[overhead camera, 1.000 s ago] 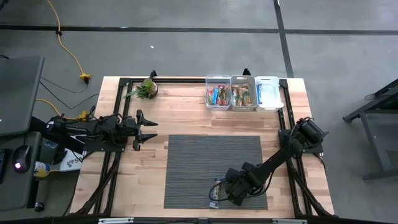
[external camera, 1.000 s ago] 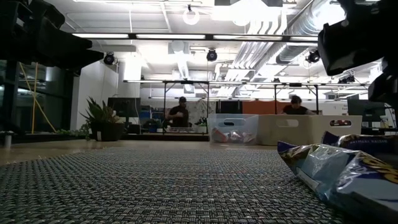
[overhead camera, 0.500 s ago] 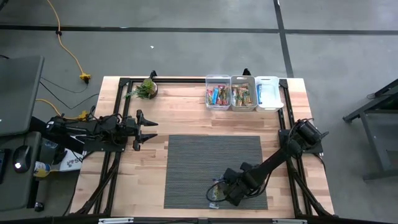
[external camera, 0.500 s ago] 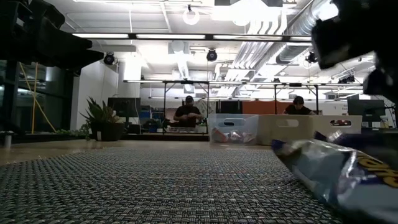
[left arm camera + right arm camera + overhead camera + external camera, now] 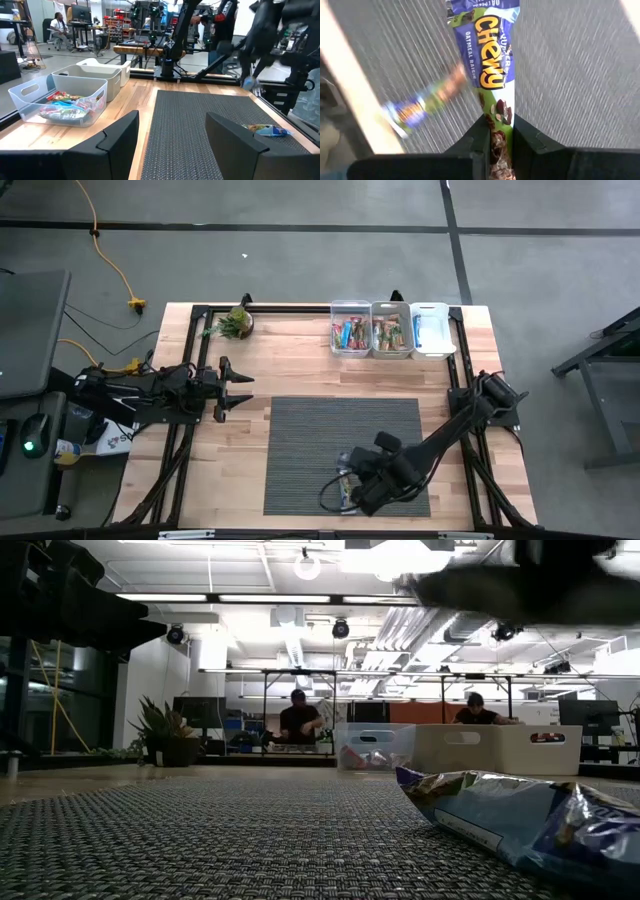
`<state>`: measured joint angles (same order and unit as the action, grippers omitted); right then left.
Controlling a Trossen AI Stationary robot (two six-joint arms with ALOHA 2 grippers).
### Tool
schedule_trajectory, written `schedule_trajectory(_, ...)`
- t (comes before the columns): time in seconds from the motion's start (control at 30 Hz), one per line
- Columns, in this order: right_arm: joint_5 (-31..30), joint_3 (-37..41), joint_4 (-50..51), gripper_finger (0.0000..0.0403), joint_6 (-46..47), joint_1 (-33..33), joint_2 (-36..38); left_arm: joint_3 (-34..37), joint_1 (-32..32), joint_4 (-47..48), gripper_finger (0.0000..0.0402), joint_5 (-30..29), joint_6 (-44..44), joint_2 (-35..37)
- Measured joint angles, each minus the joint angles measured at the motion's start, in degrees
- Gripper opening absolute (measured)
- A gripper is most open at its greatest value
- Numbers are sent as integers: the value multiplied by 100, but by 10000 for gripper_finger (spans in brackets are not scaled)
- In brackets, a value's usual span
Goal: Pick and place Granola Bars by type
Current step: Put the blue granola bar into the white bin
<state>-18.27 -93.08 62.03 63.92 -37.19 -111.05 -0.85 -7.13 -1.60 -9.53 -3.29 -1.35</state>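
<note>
Right pincer [image 5: 496, 131] gripping a granola bar [image 5: 489, 75]
Over the grey mat [image 5: 320, 430], fingers are pinching the wrapper's end; left pincer [image 5: 238, 388] is waiting partly open at the desk's [image 5: 300, 360] left side

Shiny blue-and-silver wrapped granola bar [image 5: 520, 825] lying on dark woven mat [image 5: 200, 840] at near right, dark blurred arm [image 5: 520, 585] overhead, clear plastic bin [image 5: 375, 747] and two white bins [image 5: 500, 748] beyond, potted plant [image 5: 165, 735] far left, two seated people behind.
</note>
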Motion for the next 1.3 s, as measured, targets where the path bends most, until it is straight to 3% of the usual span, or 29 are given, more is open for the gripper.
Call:
schedule_trajectory(0.4, -2117, -2017, -498, 38, -2065, -59, 18, -1, 0, 2, 227, -1, 2, 0)
schedule_trajectory(1.0, -1825, -3039, -3443, 35, -4939, 342, 24, 0, 0, 0, 227, 1, 0, 0)
schedule_trajectory(1.17, -2330, -3625, -3412, 31, -5636, 584, 24, 1, 1, 0, 227, 1, 0, -2)
schedule_trajectory(1.3, -3128, -4199, -3111, 35, -6261, 786, 27, 0, -1, 1, 227, 1, 0, -1)
